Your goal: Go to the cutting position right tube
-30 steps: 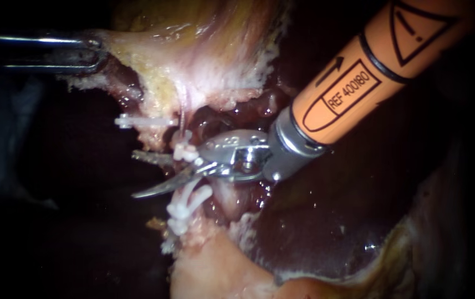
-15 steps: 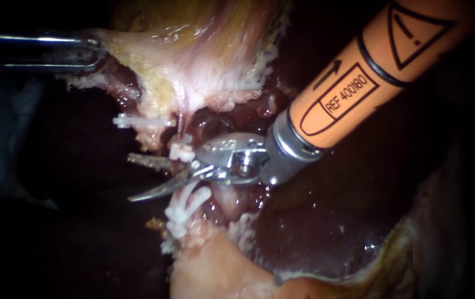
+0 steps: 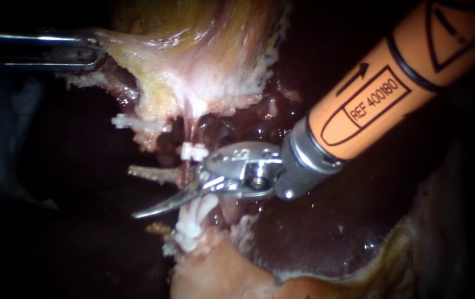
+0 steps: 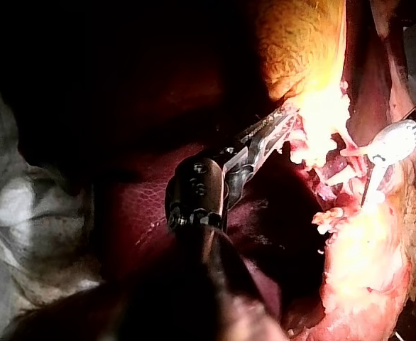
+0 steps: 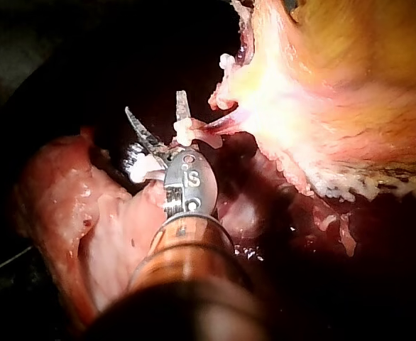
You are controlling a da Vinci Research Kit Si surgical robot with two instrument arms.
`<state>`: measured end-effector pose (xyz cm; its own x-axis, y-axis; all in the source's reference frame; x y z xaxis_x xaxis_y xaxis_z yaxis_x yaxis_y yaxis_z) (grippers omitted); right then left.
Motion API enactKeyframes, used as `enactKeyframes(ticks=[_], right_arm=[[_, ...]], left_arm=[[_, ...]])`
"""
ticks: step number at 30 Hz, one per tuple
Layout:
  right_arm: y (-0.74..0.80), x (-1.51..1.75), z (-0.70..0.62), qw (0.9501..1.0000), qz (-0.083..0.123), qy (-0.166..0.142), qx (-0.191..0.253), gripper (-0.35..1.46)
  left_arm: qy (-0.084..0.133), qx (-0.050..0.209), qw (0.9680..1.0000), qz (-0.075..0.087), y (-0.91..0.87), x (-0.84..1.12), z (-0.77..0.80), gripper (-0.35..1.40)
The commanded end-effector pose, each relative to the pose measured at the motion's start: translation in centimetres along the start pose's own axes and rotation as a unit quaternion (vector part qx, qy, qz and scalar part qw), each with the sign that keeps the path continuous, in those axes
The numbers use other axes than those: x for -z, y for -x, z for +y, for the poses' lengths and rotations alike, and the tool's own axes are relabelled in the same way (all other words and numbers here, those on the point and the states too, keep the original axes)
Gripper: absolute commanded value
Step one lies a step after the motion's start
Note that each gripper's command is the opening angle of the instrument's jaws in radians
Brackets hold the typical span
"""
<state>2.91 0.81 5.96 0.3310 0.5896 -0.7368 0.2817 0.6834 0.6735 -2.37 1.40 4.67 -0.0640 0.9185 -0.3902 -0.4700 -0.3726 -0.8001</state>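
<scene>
My right instrument (image 3: 133,194) comes in from the upper right on an orange shaft, its two curved blades open. A thin pale tube (image 3: 185,124) runs down from the gallbladder (image 3: 204,61) to the blades' hinge. It carries a white clip (image 3: 194,151) just above the blades and more white clips (image 3: 190,222) below them. The tube passes between the open blades near the hinge. In the right wrist view the blades (image 5: 153,101) spread between two clips. My left instrument (image 3: 90,52) is shut on the gallbladder's edge at the upper left and holds it taut.
Another white clip (image 3: 134,123) sits on tissue left of the tube. Dark liver (image 3: 315,232) lies below and to the right. Pale fatty tissue (image 3: 215,274) lies under the lower clips. In the left wrist view my left instrument's jaws (image 4: 275,131) reach the bright tissue.
My right instrument's shaft and wrist have drawn back to the right, and its open blades sit slightly lower against the clips. The left instrument has held still.
</scene>
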Motion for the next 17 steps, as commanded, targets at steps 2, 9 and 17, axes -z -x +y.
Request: enactKeyframes(ticks=[2,9,17], right_arm=[[-0.01,0.02,-0.01,1.0000,0.003,-0.001,0.000,1.35],[-0.01,0.03,-0.02,1.0000,0.003,-0.001,0.000,1.35],[-0.01,0.03,-0.02,1.0000,0.003,-0.001,0.000,1.35]], left_arm=[[0.000,0.000,1.0000,0.000,0.00,0.00,0.00,-0.35],[0.000,0.000,1.0000,0.000,0.00,0.00,0.00,-0.35],[0.000,0.000,1.0000,0.000,0.01,0.00,0.00,-0.35]])
